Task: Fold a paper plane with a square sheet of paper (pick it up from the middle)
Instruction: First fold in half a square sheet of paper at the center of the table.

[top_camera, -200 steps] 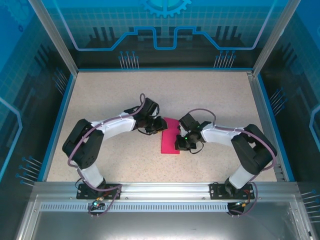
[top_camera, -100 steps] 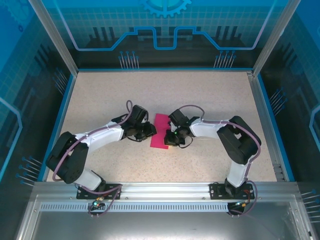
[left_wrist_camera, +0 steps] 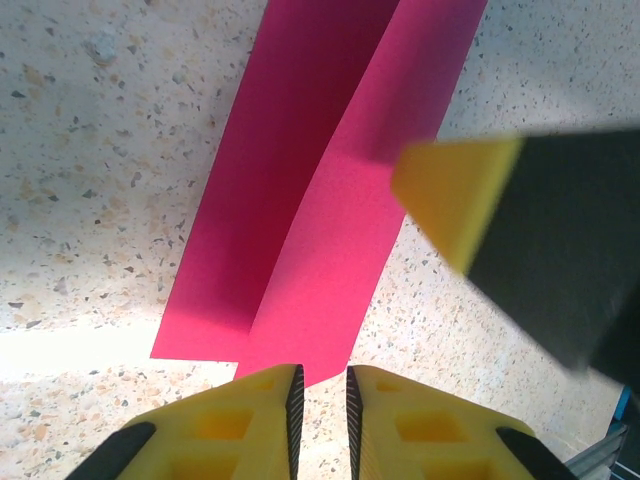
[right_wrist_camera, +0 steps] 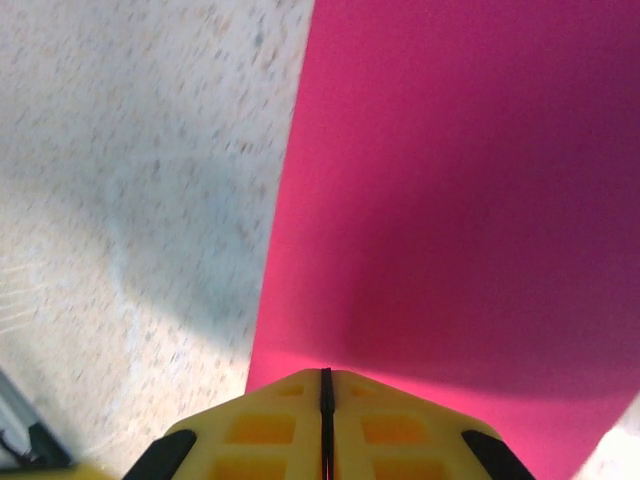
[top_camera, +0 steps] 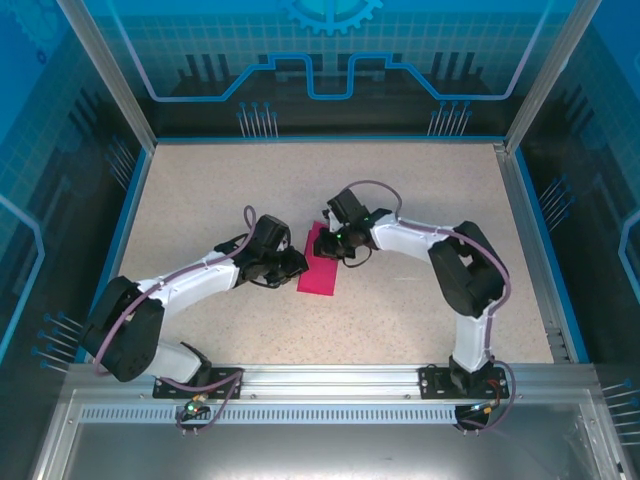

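The square sheet of paper lies folded into a narrow magenta strip at the table's middle. In the left wrist view the paper shows a lengthwise crease, with its right flap lifted a little. My left gripper sits at the strip's left side. Its jaws stand a narrow gap apart at the strip's near corner, with bare table between them. My right gripper is shut at the strip's far end. Its yellow fingertip hangs over the flap's edge. Close under its tips spreads the pink paper.
The speckled beige table has a raised blue rim on its sides. Metal posts and glass walls enclose it. An aluminium rail with both arm bases runs along the near edge. Open tabletop surrounds the paper.
Both arms swung left. The right gripper travelled from the strip's near right side up to its far end, and the strip shifted left with it.
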You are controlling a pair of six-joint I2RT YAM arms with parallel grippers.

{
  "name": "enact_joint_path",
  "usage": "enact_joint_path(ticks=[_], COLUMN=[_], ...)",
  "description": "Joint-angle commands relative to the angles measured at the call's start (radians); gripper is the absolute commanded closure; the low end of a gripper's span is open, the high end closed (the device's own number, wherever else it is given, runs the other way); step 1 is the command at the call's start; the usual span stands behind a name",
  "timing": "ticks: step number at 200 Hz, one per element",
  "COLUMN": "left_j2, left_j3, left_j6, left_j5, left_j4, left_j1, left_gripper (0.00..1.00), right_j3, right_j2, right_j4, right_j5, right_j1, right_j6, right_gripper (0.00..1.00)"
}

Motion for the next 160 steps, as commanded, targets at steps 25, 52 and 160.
enact_joint_path(ticks=[25,52,160], left_j2=[-0.016,-0.002,0.195], left_j3=[0.021,0.036,0.087], left_j6=[-0.018,-0.005,-0.057], left_j5=[0.014,0.036,0.117], left_j4=[0.002,0.003,0.181], left_j1=[0.0,-0.015,-0.147], left_gripper=[0.79,0.79,0.87], right_j3=[0.094,0.071,-0.252], right_j2=[0.132,0.131,-0.19], right_j4=[-0.094,-0.102,0.18], right_j5=[0.054,0.074,-0.109], right_j1=[-0.048,-0.065,-0.15], right_j6=[-0.032,-0.009,0.028], right_gripper=[0.91,0.91,0.89])
